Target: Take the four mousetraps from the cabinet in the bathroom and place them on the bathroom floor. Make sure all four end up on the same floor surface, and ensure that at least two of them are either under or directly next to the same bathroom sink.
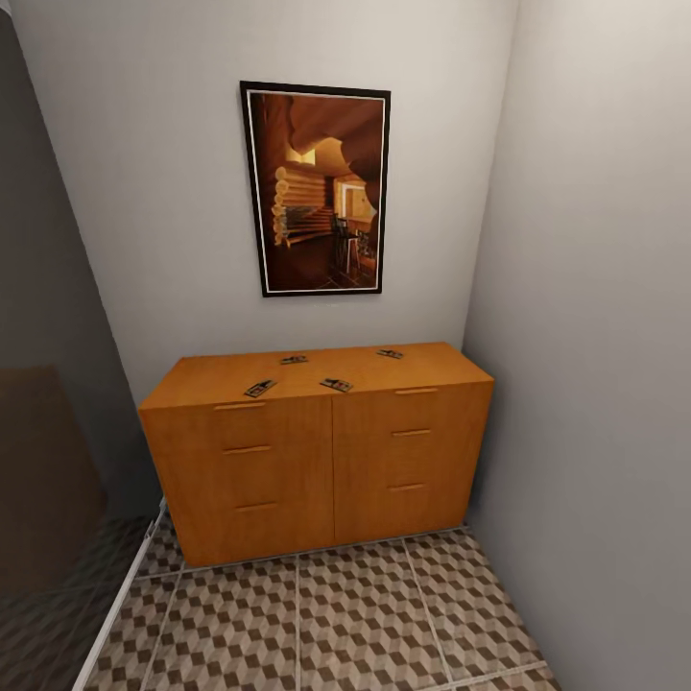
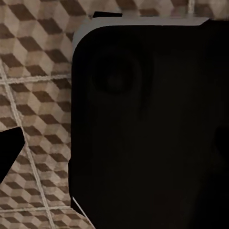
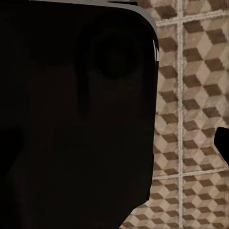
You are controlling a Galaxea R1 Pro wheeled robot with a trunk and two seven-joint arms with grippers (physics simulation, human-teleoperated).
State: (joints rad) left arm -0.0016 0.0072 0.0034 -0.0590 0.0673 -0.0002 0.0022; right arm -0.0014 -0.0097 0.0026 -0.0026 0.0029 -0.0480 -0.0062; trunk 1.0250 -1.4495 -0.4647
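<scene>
The orange-brown cabinet (image 1: 317,461) stands against the far wall in the head view, drawers shut. Several mousetraps lie on its flat top: one at the front left (image 1: 259,389), one behind it (image 1: 294,360), one at the front middle (image 1: 336,385), one at the back right (image 1: 390,353). The cube-patterned bathroom floor (image 1: 336,624) stretches in front of the cabinet. My left gripper (image 2: 114,152) and right gripper (image 3: 114,148) hang open and empty over the floor tiles (image 2: 33,95), each in front of my dark base. The bathroom sink is out of view.
A framed picture (image 1: 317,187) hangs above the cabinet. A plain wall (image 1: 595,384) closes the right side. On the left a dark translucent panel (image 1: 48,461) stands on a white floor rail (image 1: 120,600), narrowing the way to the cabinet.
</scene>
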